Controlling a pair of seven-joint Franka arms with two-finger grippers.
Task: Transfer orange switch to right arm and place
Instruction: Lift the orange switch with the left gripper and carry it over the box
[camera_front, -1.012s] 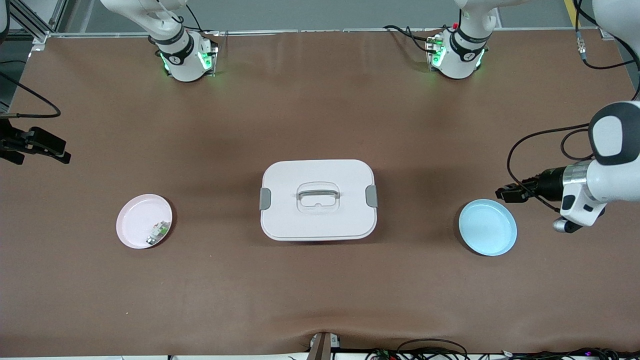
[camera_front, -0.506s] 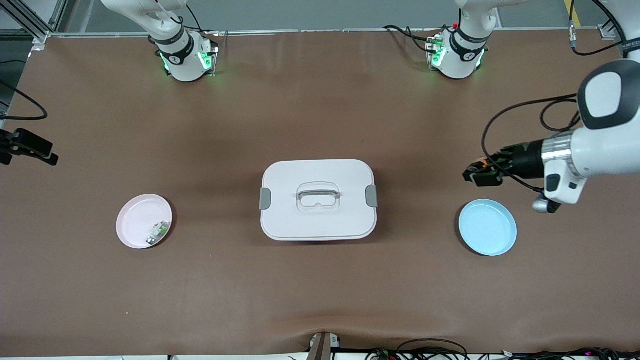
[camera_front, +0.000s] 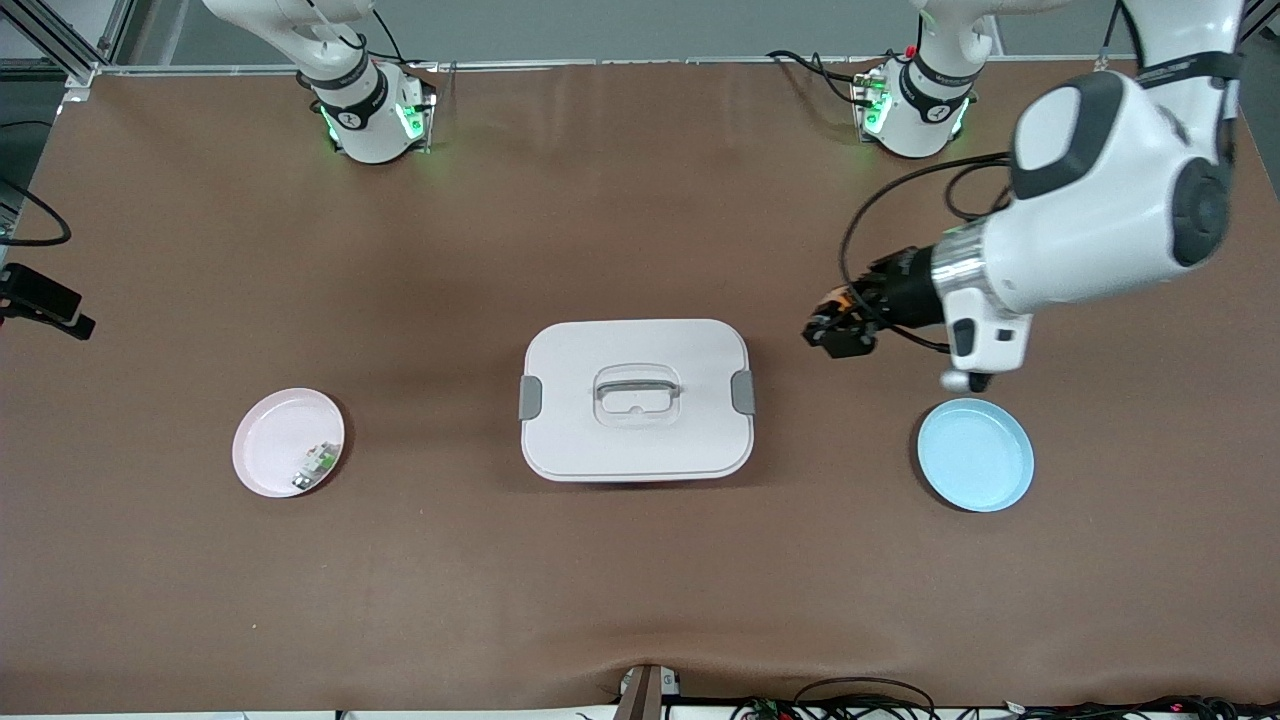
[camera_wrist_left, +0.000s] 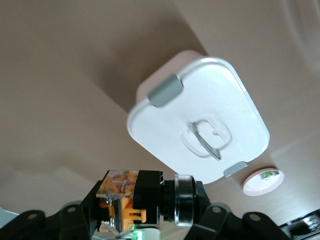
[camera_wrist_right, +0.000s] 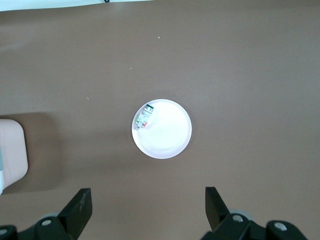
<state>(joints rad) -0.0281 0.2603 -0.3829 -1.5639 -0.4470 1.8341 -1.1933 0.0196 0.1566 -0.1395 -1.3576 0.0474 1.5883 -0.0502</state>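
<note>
At the bench edge on the right arm's end, the right gripper (camera_wrist_right: 147, 210) showed only as a black tip in the front view; its wrist view had the jaws spread wide and empty, high over the pink plate (camera_front: 288, 442).

Pink plate: shallow, round, glossy, near the right arm's end of the bench. Contents: one small green-white-grey part (camera_front: 316, 465) against its rim.

White box (camera_front: 636, 398): rounded rectangle, smooth matte plastic lid, grey clip on each short side, recessed handle in the middle. Position: mid-bench.

Left gripper (camera_front: 838, 328): black, clamped tight on the orange switch (camera_wrist_left: 142, 200), up in the air over bare brown bench surface (camera_front: 640, 580) just off the box's short side toward the left arm's end.

Orange switch: stubby black cylinder, clear-and-orange block at one end, rounded collar at the other. In the left wrist view it lay crosswise between the fingers, gripped by its two ends, the black middle exposed. Its long axis seemed to run roughly level, though its heading along the bench could not be fixed.

Blue plate (camera_front: 975, 454): shallow, round, smooth, empty, near the left arm's end.

Governing relation: the switch sat well apart from the right gripper, with the whole box and pink plate between them along the bench's length. Judged need: the two arms close that gap over mid-bench, and the right gripper takes the exposed middle.
</note>
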